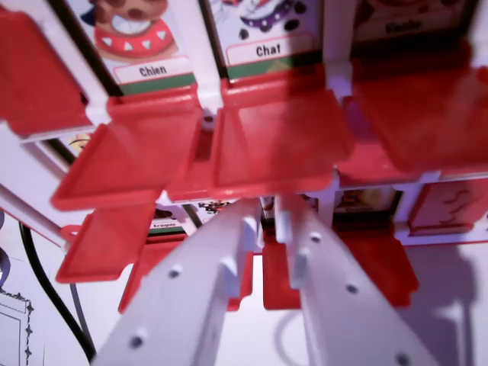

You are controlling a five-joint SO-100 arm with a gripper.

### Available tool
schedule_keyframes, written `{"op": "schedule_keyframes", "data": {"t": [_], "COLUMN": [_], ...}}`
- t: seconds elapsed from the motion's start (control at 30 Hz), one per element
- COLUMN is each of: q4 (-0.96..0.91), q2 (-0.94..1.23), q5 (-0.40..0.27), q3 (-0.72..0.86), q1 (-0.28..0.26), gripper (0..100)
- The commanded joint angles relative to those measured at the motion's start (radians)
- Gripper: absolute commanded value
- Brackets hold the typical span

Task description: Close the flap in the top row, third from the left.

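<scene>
White tabletop (pixel 457 305) under soft shadow, black cable (pixel 46 282) lower left

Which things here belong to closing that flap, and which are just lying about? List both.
Belongs to the job:
gripper, slightly open, empty
Chat flap, lying open just beyond its tips
Chat card

Lying about:
Chien card
Chien flap
black cable

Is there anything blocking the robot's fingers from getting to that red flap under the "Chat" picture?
Nothing visible does. The gripper sits just below the front edge of the "Chat" flap, fingers slightly parted, with only open space between. The "Chien" flap lies off to the wrist view's left.
</scene>
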Motion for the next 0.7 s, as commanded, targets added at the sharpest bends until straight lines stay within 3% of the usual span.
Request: {"op": "schedule_keyframes", "data": {"t": [0.0,0.67], "q4": [-0.035,-0.143], "q2": [0.031,-0.023], "q5": [0.009,0.023], "q3": [-0.120,-0.156], "q1": [0.005,0.011], "gripper": [2,2]}}
